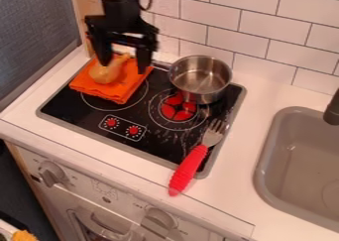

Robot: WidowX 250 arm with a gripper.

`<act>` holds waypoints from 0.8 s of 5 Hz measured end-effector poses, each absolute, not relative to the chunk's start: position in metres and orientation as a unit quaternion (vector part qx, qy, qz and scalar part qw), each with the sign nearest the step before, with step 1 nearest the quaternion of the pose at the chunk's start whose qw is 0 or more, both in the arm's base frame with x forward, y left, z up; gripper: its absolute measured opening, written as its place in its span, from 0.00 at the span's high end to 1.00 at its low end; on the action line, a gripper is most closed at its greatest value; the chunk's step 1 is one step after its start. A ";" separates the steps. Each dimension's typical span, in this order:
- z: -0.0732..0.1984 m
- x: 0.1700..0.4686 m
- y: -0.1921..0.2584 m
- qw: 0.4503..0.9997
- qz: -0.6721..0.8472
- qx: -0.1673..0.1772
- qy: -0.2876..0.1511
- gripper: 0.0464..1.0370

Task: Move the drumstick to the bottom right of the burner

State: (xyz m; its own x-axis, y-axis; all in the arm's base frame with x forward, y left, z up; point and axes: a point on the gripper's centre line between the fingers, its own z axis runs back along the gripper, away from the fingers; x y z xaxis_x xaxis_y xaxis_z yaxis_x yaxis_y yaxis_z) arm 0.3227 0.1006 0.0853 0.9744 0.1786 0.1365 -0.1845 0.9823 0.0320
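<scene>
My gripper (123, 66) hangs at the upper left over the stove, its two fingers wide apart, one on each side of the drumstick's upper part. The tan drumstick (104, 74) lies on a folded orange cloth (118, 92), its thick end toward the front left and its thin end pointing up and right between the fingers. That cloth covers the left rear part of the black stovetop (149, 120). Right of it, the burner (177, 109) shows red marks inside white rings.
A steel pot (198, 81) stands at the stovetop's rear right, partly over the burner rings. A fork with a red handle (189, 169) lies across the front right edge. The grey sink (301, 160) is at the right, and a tiled wall (265, 22) runs behind.
</scene>
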 end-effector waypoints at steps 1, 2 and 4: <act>0.080 0.331 0.122 0.991 0.113 0.023 -0.064 0.04; 0.059 0.334 0.129 0.992 0.116 0.023 -0.035 0.04; 0.033 0.340 0.147 0.991 0.133 0.021 -0.006 0.04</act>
State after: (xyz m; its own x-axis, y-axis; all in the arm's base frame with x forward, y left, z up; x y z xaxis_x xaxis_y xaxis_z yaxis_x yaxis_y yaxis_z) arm 0.3401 0.1466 0.0332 0.9646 0.2630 0.0171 -0.2635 0.9639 0.0392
